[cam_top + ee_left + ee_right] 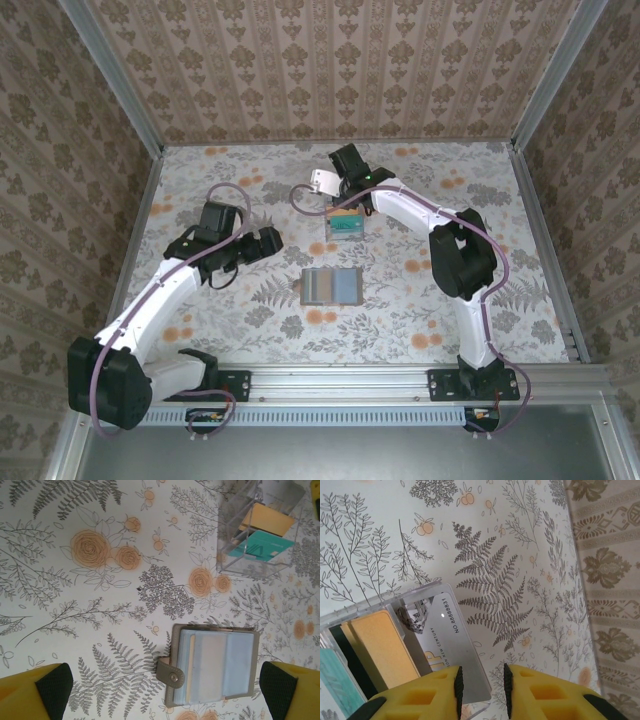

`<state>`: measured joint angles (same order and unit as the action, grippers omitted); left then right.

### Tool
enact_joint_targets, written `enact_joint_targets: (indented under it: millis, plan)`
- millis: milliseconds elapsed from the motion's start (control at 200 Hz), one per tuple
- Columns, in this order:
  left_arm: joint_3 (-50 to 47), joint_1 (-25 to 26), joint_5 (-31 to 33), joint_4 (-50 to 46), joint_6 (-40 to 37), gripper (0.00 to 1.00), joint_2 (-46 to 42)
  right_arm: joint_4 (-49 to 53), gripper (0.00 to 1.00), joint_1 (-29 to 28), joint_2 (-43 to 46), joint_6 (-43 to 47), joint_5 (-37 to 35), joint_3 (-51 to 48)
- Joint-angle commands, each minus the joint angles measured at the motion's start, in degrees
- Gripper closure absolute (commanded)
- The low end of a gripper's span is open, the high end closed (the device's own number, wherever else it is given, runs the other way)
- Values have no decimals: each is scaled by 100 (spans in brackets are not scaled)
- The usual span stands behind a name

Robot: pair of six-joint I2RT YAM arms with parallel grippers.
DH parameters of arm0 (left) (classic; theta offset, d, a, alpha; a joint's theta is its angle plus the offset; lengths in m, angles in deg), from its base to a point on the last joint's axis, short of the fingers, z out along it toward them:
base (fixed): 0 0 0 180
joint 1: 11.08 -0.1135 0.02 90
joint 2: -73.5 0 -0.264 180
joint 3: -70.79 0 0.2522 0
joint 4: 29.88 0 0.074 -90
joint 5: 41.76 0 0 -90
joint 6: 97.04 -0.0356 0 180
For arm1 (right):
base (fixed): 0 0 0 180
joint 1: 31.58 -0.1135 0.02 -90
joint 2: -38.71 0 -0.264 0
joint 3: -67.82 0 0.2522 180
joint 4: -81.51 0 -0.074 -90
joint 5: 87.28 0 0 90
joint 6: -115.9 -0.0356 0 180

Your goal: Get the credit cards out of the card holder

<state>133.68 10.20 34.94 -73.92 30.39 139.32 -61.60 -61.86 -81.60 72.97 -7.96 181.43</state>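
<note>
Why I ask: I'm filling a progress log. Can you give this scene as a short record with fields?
wallet: open flat on table, lining up
clear box: beside wallet, apart from it
in box: orange card, teal card
silver card: leaning at box rim
left gripper: wide open, left of wallet
right gripper: jaws apart around silver card's corner

Left arm (160, 290): base at near-left, upper link low, forearm angled up and inward toward table middle. Left gripper (264, 243) points inward to the right, jaws spread wide. In wrist view, its yellow fingers (30, 695) sit at opposite lower corners.

Right arm (470, 265): rises from near-right base, elbow bent high, forearm reaches far-left. Right gripper (332, 182) at far centre, tipped down. Jaws narrowly parted, slim gap between black pads (458, 682).
</note>
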Motion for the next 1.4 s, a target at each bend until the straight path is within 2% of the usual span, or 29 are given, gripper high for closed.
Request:
enact_joint_targets:
  millis: [0, 200, 365, 390, 495, 600, 670, 805, 875, 990, 1150, 1395]
  plan:
    - [-79, -11, -343, 202, -30, 1, -84, -84, 68, -35, 512, -877, 96, -159]
    - [-63, 151, -534, 338, 32, 4, 59, -85, 69, -78, 1419, -2495, 516, -830]
    - [-4, 449, -454, 373, 164, 7, 267, -74, 69, -219, 2273, -3962, 703, -1758]
    - [6, 655, -415, 367, 202, 8, 294, -50, 69, -239, 2397, -4178, 751, -1907]
    - [10, 928, -345, 400, 360, 13, 461, 62, 70, -335, 2807, -5022, 847, -2512]
    - [14, 1230, -327, 446, 471, 24, 624, 139, 71, -455, 3161, -5788, 924, -3209]
    - [-7, 1408, -364, 502, 533, 28, 768, 172, 72, -517, 3309, -6229, 1039, -3612]
    - [-53, 1692, -351, 535, 606, 38, 1028, 269, 73, -627, 3476, -6876, 1299, -4191]
    - [-92, 1818, -320, 611, 674, 42, 1115, 130, 79, -645, 3471, -7276, 1618, -4498]
    - [-100, 2007, -309, 741, 742, 47, 1312, -33, 81, -687, 3296, -7795, 1971, -4795]
    - [-61, 2132, -322, 835, 724, 50, 1590, -246, 83, -755, 3002, -8089, 2122, -4958]
    - [136, 2134, -387, 743, 457, 53, 1992, -237, 87, -769, 2609, -8211, 1980, -4984]
